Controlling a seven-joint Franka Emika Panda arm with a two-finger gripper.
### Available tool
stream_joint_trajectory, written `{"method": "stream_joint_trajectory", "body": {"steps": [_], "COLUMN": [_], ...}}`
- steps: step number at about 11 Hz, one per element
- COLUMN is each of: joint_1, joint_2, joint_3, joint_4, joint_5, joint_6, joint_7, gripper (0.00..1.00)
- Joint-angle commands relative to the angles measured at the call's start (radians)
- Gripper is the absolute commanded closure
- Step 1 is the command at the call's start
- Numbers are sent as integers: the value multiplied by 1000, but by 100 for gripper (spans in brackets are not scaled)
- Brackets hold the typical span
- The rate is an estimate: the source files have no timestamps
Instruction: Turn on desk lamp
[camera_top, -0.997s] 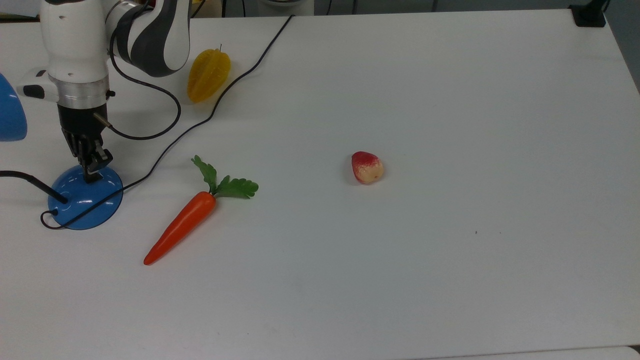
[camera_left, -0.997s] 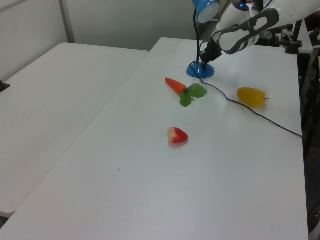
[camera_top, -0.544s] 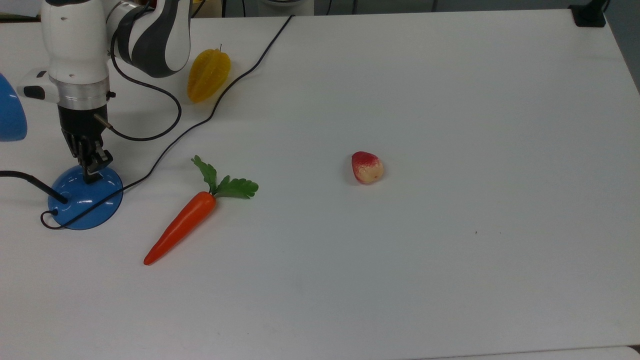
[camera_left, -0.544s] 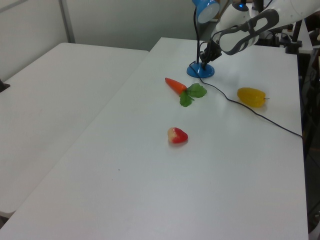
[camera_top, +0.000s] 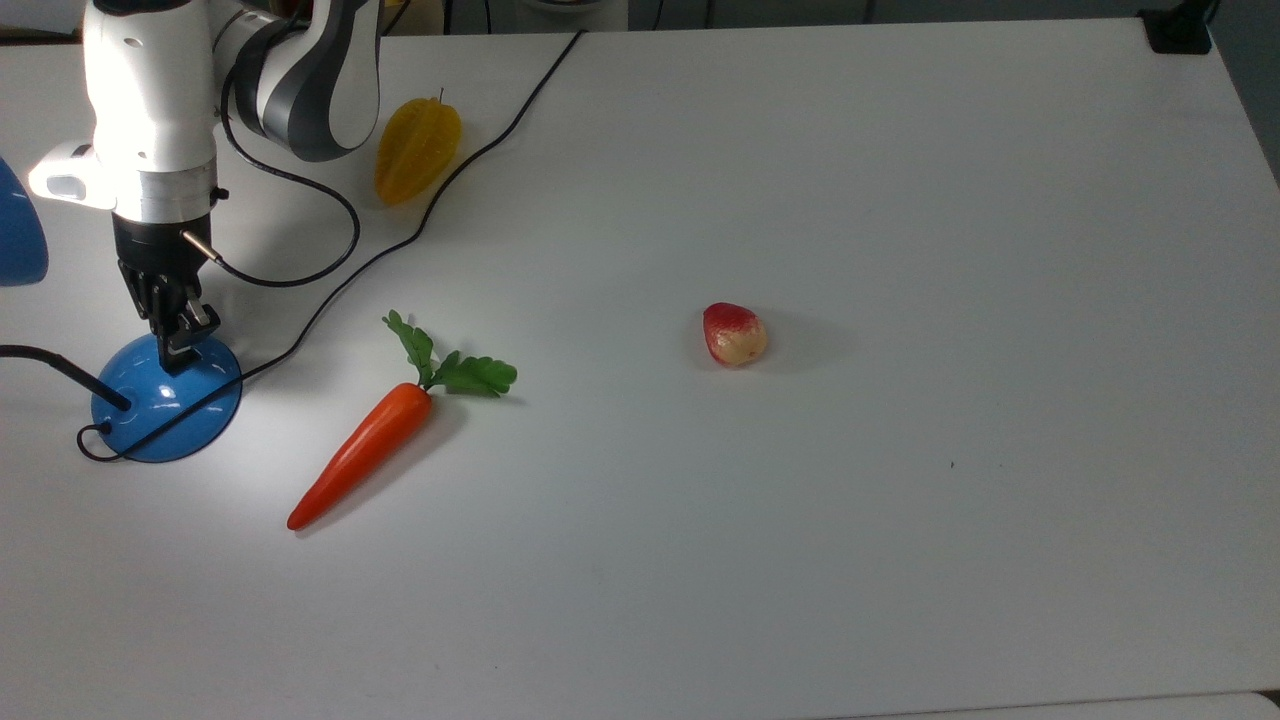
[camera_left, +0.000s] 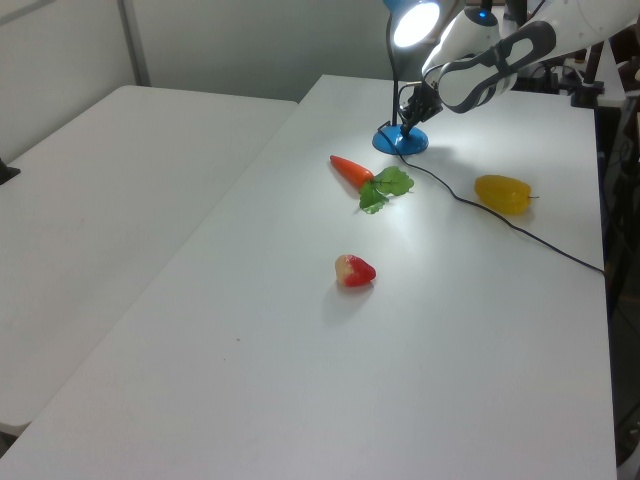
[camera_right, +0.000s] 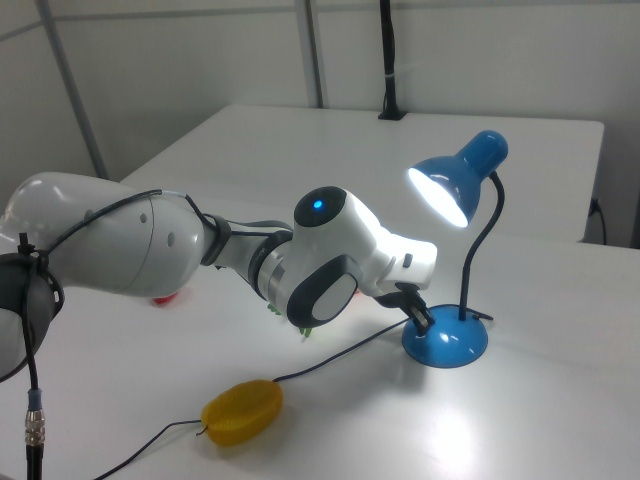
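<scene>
In the top view, the right half and lower part of the tabletop (camera_top: 1000, 500) lie bare and open to passage. Obstacles crowd the left: the lamp (camera_top: 165, 412) at the left edge, with the gripper (camera_top: 185, 345) on its base and the arm (camera_top: 200, 90) filling the upper left corner. A cord (camera_top: 440, 195) runs diagonally from the top edge to the base. The starfruit (camera_top: 417, 148) lies beside it, the carrot (camera_top: 375, 440) right of the base, and the strawberry (camera_top: 735, 335) alone near the centre.

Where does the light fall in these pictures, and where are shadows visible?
Right view: the desk lamp shade glows white. Top view: a bright pool lies on the table around the lamp base, and the carrot and strawberry cast shadows toward the top view's right. Left view: the shade glares.
</scene>
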Motion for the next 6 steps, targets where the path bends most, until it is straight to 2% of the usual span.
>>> {"method": "stream_joint_trajectory", "body": {"steps": [1,2,4,6], "joint_1": [15,19,54,97], "joint_2": [6,-14,-119,-213], "joint_3": [-19,-19,-19,-18], "joint_4": [6,-18,-108,-147], "joint_5": [-19,-19,-20,-23], "joint_6": [22,21,-17,-184], "joint_7": [27,27,26,21], "gripper": [100,100,100,100]}}
